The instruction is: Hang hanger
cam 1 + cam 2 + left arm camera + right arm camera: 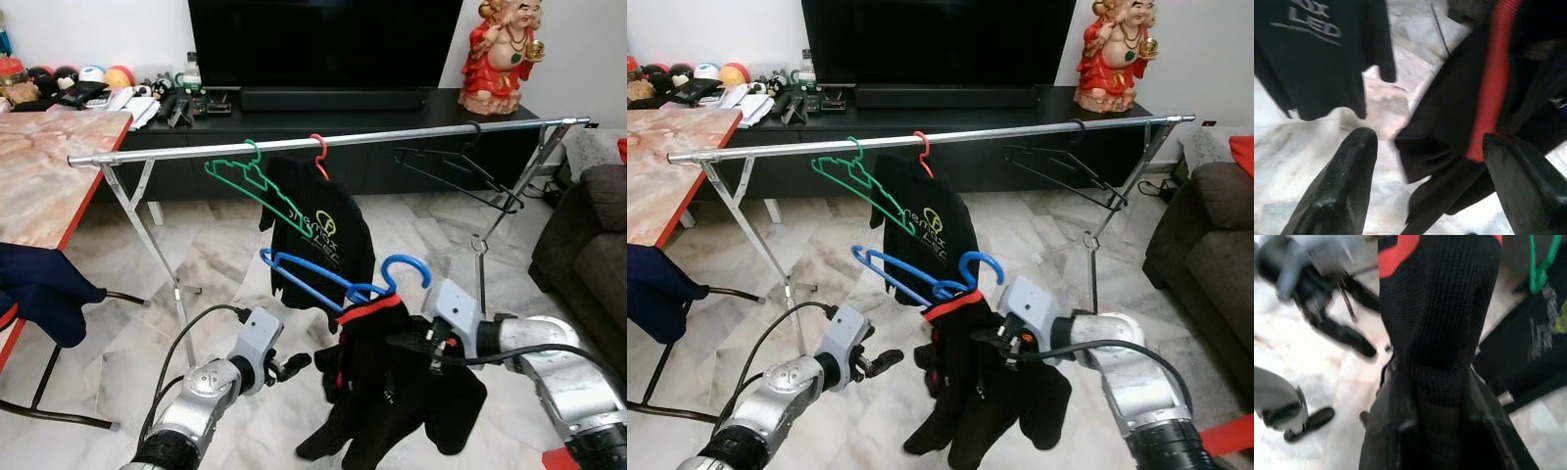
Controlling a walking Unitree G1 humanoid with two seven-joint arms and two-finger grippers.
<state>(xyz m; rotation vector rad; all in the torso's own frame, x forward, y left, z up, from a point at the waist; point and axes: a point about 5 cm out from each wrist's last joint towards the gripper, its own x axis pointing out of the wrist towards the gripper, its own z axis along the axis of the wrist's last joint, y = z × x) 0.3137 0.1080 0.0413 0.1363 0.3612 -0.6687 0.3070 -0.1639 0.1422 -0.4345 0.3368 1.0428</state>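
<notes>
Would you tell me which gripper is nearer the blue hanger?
Right. The right gripper is shut on the garment beneath the blue hanger; the left gripper hangs open, lower left, apart.

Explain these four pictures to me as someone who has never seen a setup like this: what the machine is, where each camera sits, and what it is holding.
This is a humanoid robot with two silver arms, each ending in two black fingers. The two wide pictures come from cameras on its head, looking down and forward. The two close-ups come from cameras on its wrists.

In front stands a metal drying rail carrying a green hanger, a black T-shirt on a red hanger, and a black hanger. The right gripper is shut on a black garment with red trim on a blue hanger, below the rail. The left gripper is open and holds nothing.
</notes>
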